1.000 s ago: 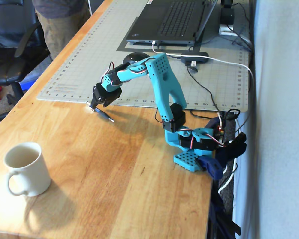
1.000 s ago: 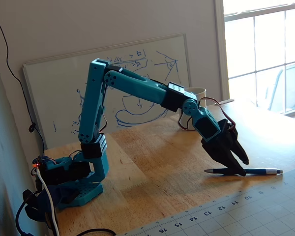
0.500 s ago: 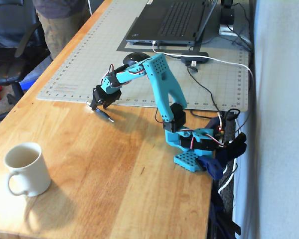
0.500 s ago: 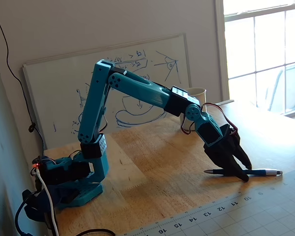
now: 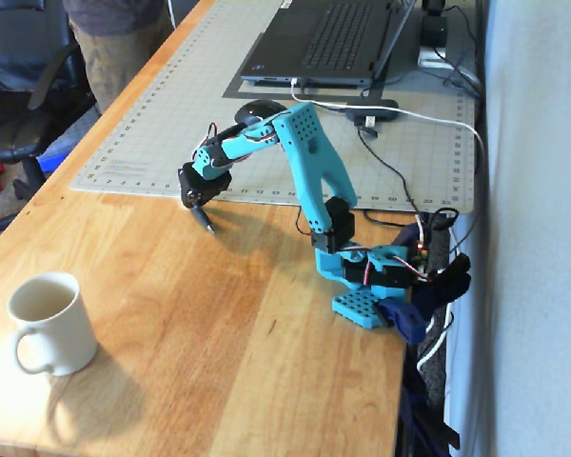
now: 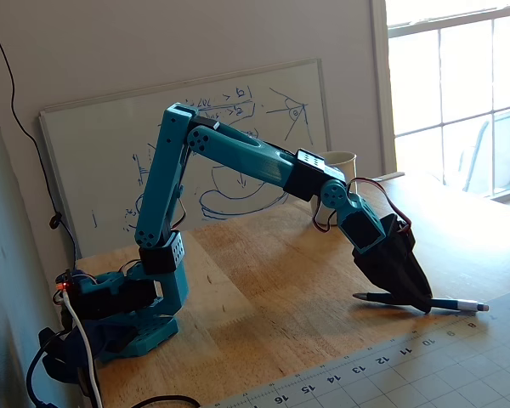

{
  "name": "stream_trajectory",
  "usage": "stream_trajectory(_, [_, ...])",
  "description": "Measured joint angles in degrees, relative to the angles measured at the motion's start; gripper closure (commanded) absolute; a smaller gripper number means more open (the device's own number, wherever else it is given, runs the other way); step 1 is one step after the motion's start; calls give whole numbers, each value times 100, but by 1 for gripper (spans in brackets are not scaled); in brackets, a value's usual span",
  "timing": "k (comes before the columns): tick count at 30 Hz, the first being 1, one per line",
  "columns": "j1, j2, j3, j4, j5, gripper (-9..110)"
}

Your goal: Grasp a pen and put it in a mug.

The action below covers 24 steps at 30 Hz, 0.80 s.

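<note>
Fingers (image 6: 421,299) pinch dark, silver-tipped pen (image 6: 455,303).

Arm reached out, gripper down at the tabletop.
I see my teal arm rise from its base, bend at the elbow and slope forward and down. The wrist pitches steeply down, and the black gripper (image 5: 196,199) (image 6: 418,303) has its fingers drawn together, tips at the wood, pinching the pen (image 6: 455,303).
</note>
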Motion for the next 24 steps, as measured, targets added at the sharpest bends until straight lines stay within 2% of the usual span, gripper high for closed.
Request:
stream_trajectory(13, [0,79,26,9,35,98])
stream_trajectory(24, [-334,1380,422,62,35,98])
